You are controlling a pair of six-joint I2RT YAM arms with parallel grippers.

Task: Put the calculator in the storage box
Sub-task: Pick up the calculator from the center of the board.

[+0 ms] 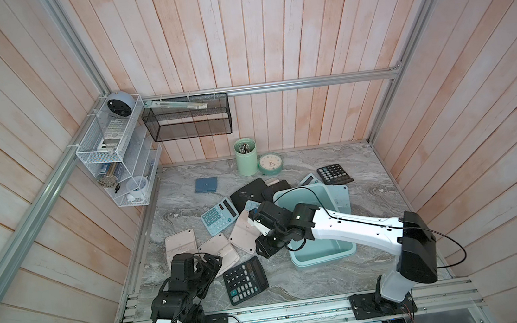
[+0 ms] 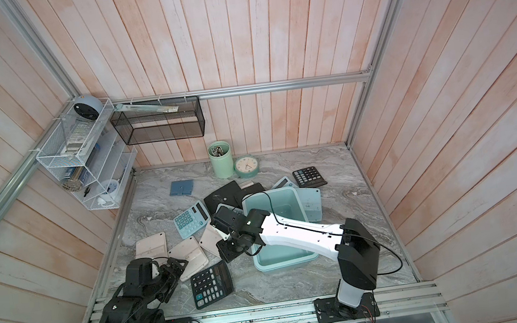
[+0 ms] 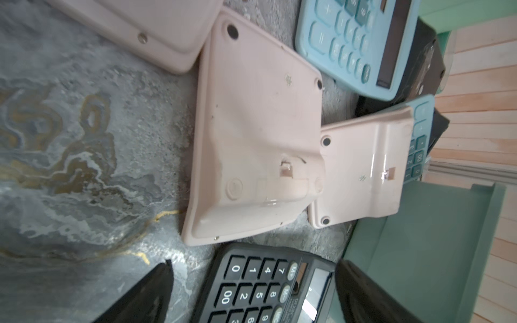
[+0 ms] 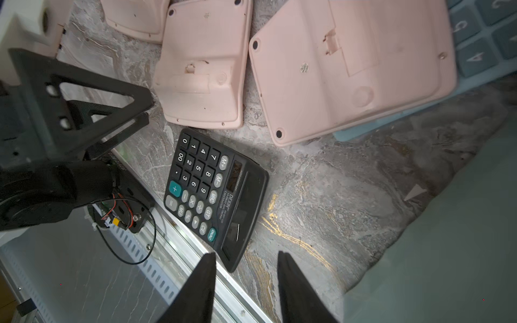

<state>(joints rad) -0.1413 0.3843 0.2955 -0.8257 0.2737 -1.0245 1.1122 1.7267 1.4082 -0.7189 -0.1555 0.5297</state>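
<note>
The flat black plastic desk calculator [image 4: 216, 195] reads "DEXIN" and "CALCULATOR" beside its display; its keys carry digits, "00", "M+", "M-", "MRC", "GT", "MU", "CE".

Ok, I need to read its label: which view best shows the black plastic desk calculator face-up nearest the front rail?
The right wrist view: the black plastic desk calculator is close and sharp, keys and label readable. The left wrist view cuts it off at the edge. Both top views show it whole but small.
</note>
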